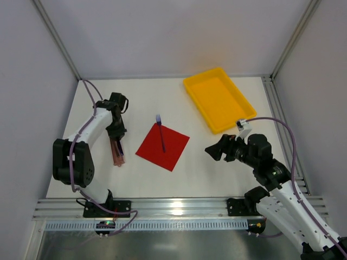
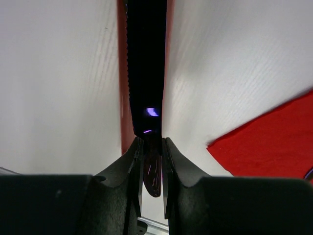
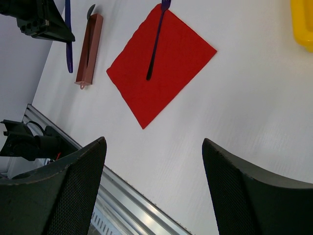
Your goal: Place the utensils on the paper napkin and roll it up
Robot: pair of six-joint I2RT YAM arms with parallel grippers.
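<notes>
The right hand [image 1: 213, 152] hovers over the right half of the bench [image 1: 217, 179], nearest the near edge. Its fingers are spread wide with nothing between them, pointing left toward the middle.

Toward the left edge, the left hand [image 2: 152, 140] points back at the near edge. Its fingers are drawn narrow, pinching the rounded end of a dark knife [image 2: 145, 58]. The knife has one serrated edge and runs straight out from the fingertips, along and over a brownish-red block [image 3: 89, 49]. This long, narrow block lies on the bench with its length running near to far. I cannot tell whether the knife touches the block or is raised off it.

Just left of the bench's middle lies the red paper napkin [image 1: 169, 153]. It is flat and unrolled, turned so one corner points at the far edge. A blue-purple fork [image 1: 162, 136] lies on it, its handle end about at the sheet's centre. Its tines reach past the far corner onto the bare bench.

At the far right corner sits a yellow tray [image 1: 217, 100], skewed to the bench edges and well apart from the napkin. Its whole floor shows plain yellow.

In count there are three utensils, one napkin, one block and one tray.
</notes>
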